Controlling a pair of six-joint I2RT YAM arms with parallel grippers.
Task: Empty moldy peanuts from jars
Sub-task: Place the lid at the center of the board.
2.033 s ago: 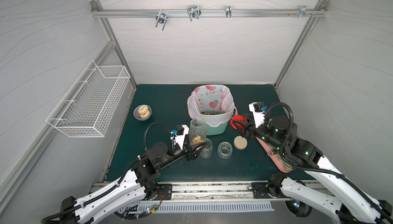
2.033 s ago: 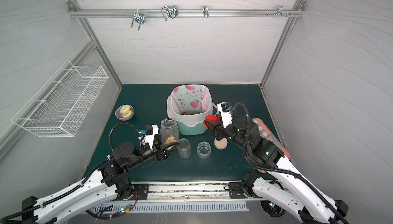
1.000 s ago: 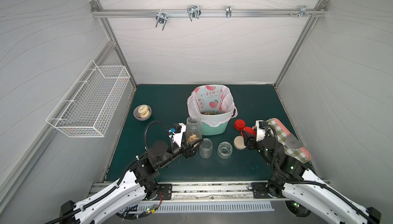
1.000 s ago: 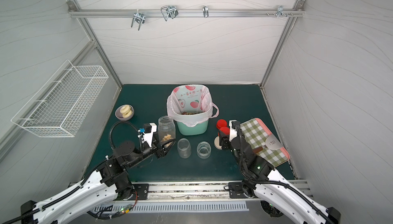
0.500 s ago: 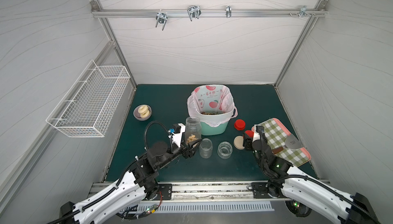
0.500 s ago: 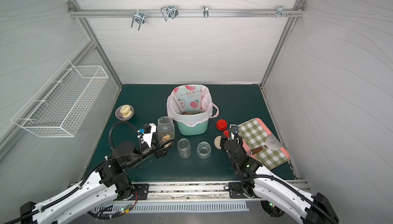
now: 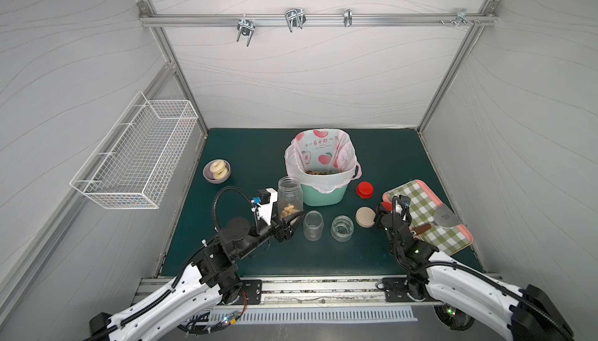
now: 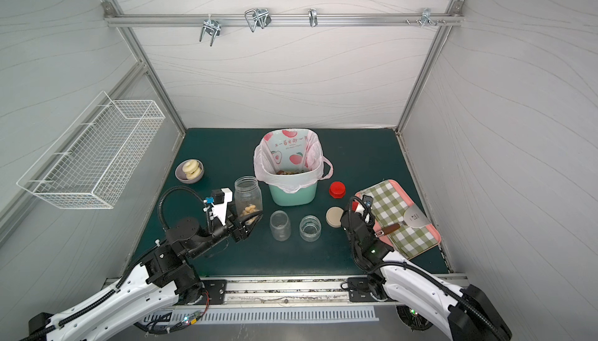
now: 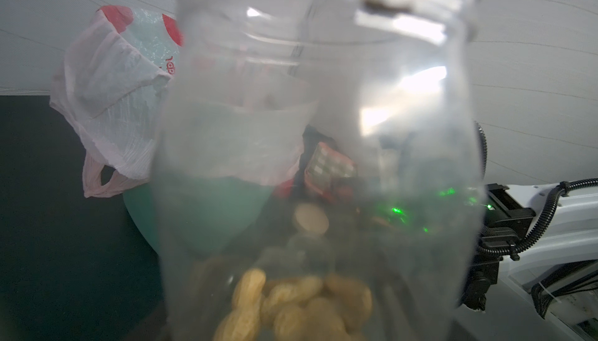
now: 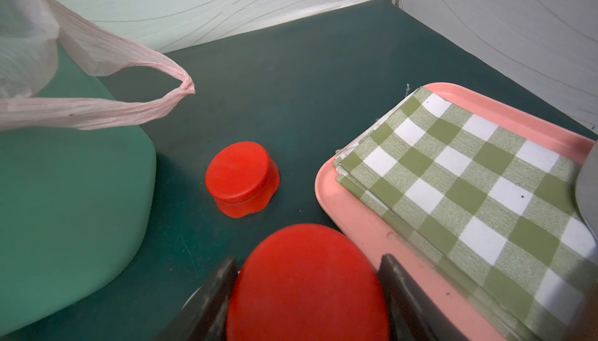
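The moldy peanuts (image 7: 289,210) lie heaped in the bottom of an open tall jar (image 7: 290,193), upright at lower centre in both top views. The left gripper (image 7: 291,221), on the nearer arm, clamps it near the base. The mint-green bin (image 7: 323,195) stands just right of it, so the pour should tip rightward. There are three jars: this one, an empty tall jar (image 7: 313,230) and an empty squat jar (image 7: 342,228). There are three lids: the right gripper (image 10: 307,261) pinches a red lid (image 10: 307,290), while a second red lid (image 7: 364,189) and a beige lid (image 7: 365,217) lie on the mat (image 7: 246,148).
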